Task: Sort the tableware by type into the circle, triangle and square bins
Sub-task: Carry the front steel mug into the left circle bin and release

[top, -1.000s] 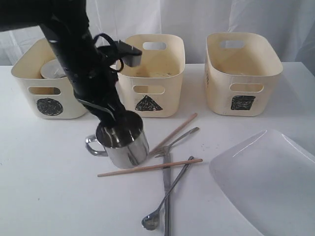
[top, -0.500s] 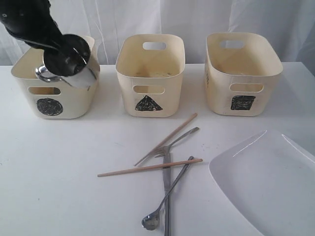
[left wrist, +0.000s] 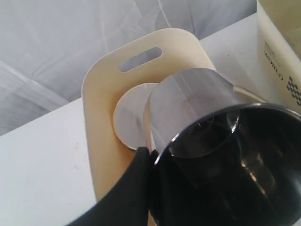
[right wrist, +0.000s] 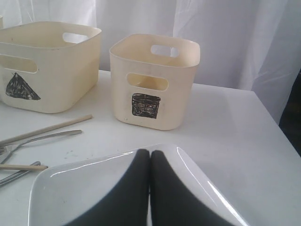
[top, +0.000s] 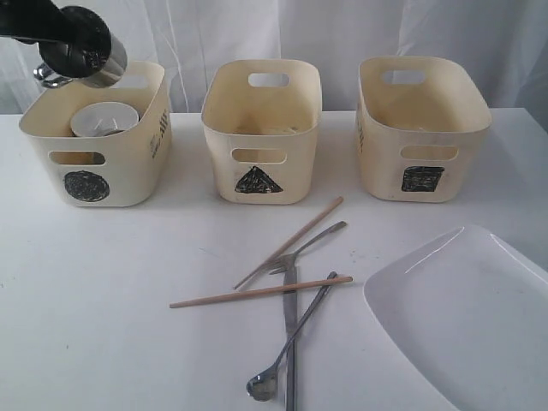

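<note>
Over the white table (top: 103,282), left hand (left wrist: 150,160) clamps tilted mug (left wrist: 188,103) above circle bin (top: 128,175).

At the upper left of the exterior view, the left arm (top: 21,19) is a thick, rounded black casing with a dull sheen. The left wrist view shows one finger (left wrist: 134,188) of the left gripper (left wrist: 149,153): smooth matte black, broad low in the frame, tapering to a rounded tip. At bottom centre of the right wrist view, the right gripper (right wrist: 150,153) has two similar black fingers (right wrist: 134,188) that flare outward toward the lower edge.
</note>
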